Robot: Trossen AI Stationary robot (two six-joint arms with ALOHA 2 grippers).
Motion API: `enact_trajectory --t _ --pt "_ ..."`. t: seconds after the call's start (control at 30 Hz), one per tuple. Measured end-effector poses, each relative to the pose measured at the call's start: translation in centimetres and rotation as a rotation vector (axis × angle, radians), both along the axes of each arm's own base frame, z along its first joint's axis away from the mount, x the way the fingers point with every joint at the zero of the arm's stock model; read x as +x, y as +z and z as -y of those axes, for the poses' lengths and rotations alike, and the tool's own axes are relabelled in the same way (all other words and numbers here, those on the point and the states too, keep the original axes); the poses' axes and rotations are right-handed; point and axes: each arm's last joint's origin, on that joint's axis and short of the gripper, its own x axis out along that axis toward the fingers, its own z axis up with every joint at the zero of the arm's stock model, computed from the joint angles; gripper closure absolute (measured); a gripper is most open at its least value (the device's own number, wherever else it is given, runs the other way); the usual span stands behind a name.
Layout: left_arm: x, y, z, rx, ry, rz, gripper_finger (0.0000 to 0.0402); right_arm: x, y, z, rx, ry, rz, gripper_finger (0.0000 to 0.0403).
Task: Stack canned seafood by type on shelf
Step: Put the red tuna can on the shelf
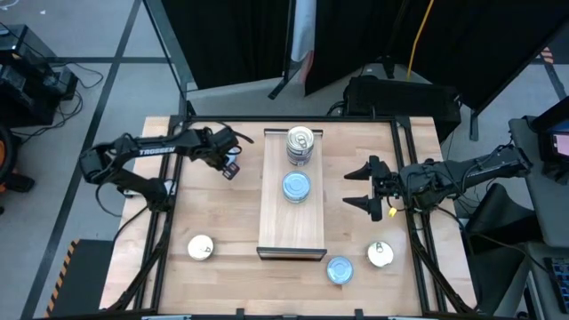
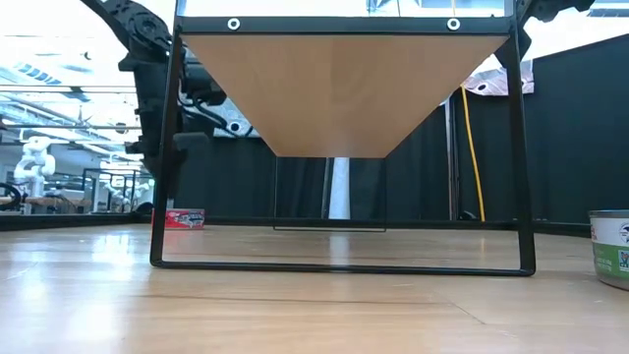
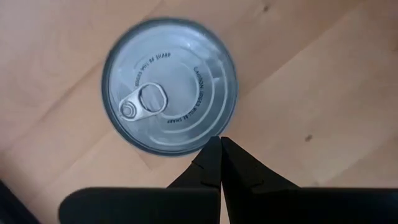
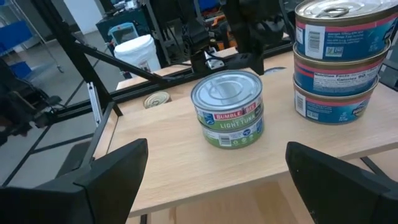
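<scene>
The left end effector (image 1: 228, 163) hangs over the tabletop (image 1: 213, 209) just left of the shelf's far end, its two fingers (image 3: 211, 163) clenched together with nothing between them. Its wrist camera looks straight down on a silver pull-tab tin (image 3: 169, 86) standing on bare wood right beyond the fingertips.

The right end effector (image 1: 360, 187) sits to the right of the shelf, near its middle, fingers spread wide and released, pointing toward the shelf. Between its open fingers, the wrist view shows a short stack of two light-tuna tins (image 4: 228, 107) and, beside it, a taller stack of three blue-labelled tins (image 4: 339, 59).

From above, the shelf (image 1: 291, 233) is a long pale board running down the centre of the tabletop; the tall stack (image 1: 300, 145) stands at its far end and the blue-topped stack (image 1: 296, 187) just nearer, with the near half bare.

Loose tins rest on the tabletop: a cream-topped one (image 1: 200, 247) at the near left, a blue-topped one (image 1: 340, 269) just off the shelf's near right corner, and another cream-topped one (image 1: 380, 253) beside it
</scene>
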Motion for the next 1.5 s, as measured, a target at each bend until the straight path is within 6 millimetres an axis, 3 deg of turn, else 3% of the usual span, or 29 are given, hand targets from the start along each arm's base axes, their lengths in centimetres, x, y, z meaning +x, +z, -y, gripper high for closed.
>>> enact_trajectory --t 0.3,0.63,0.97,1.5 --pt "0.6 -1.7 -0.5 0.005 0.036 -0.085 0.0401 0.0 0.0 0.0 -0.005 0.001 -0.004 0.0028" --pt "0.1 -0.2 0.0 0.029 0.08 -0.092 0.0401 0.0 -0.2 0.0 -0.014 0.003 -0.018 0.0028" --pt "-0.2 -1.6 -0.4 0.014 0.111 -0.136 0.0401 0.0 -0.2 0.0 -0.015 0.003 -0.018 0.0028" --pt "-0.3 -1.7 -0.1 0.005 0.144 -0.147 0.0401 -0.2 -0.6 0.0 -0.015 0.0 -0.061 0.0028"
